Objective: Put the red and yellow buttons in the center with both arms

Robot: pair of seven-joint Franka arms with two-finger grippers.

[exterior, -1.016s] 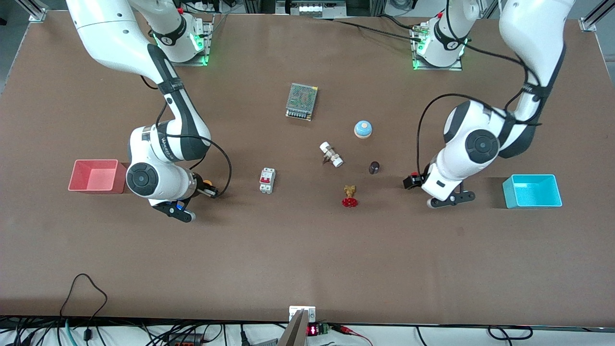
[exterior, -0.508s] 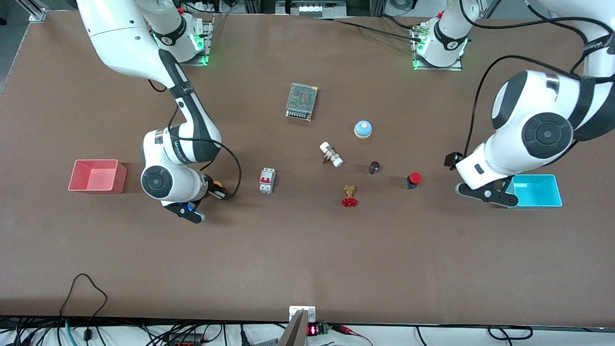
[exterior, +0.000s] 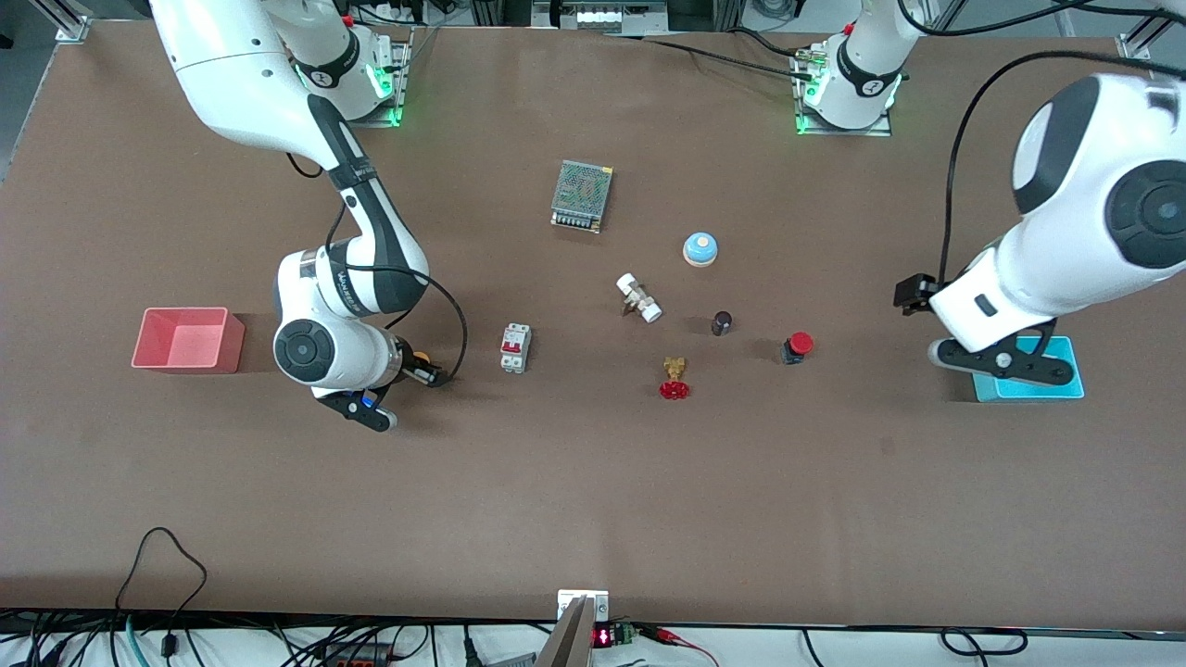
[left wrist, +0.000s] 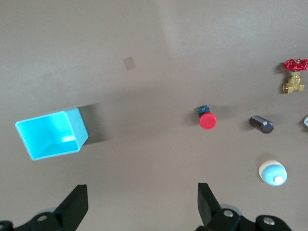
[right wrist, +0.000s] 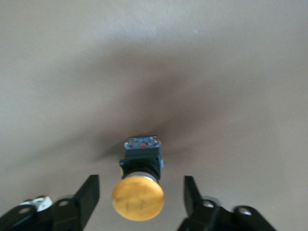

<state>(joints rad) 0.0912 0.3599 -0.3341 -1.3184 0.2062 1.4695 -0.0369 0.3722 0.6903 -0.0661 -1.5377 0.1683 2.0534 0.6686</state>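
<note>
The red button (exterior: 797,346) rests on the brown tabletop (exterior: 593,482) beside a dark cylinder, toward the left arm's end of the middle stretch; it also shows in the left wrist view (left wrist: 207,119). My left gripper (exterior: 913,295) is open and empty, raised high between the red button and the blue bin; its jaws (left wrist: 142,202) stand wide apart. The yellow button (exterior: 422,356) rests on the table toward the right arm's end. My right gripper (exterior: 426,367) is open around it: in the right wrist view the yellow cap (right wrist: 138,195) sits between the fingers (right wrist: 91,192) with a gap on each side.
A blue bin (exterior: 1066,384) lies partly under the left arm, a red bin (exterior: 185,340) at the right arm's end. In the middle are a circuit breaker (exterior: 515,347), power supply (exterior: 582,195), blue bell (exterior: 700,248), white fitting (exterior: 639,297), dark cylinder (exterior: 721,322) and brass valve (exterior: 675,378).
My left gripper let go of the red button, rose and swung toward the blue bin. My right gripper moved the yellow button a little toward the middle, then stopped.
</note>
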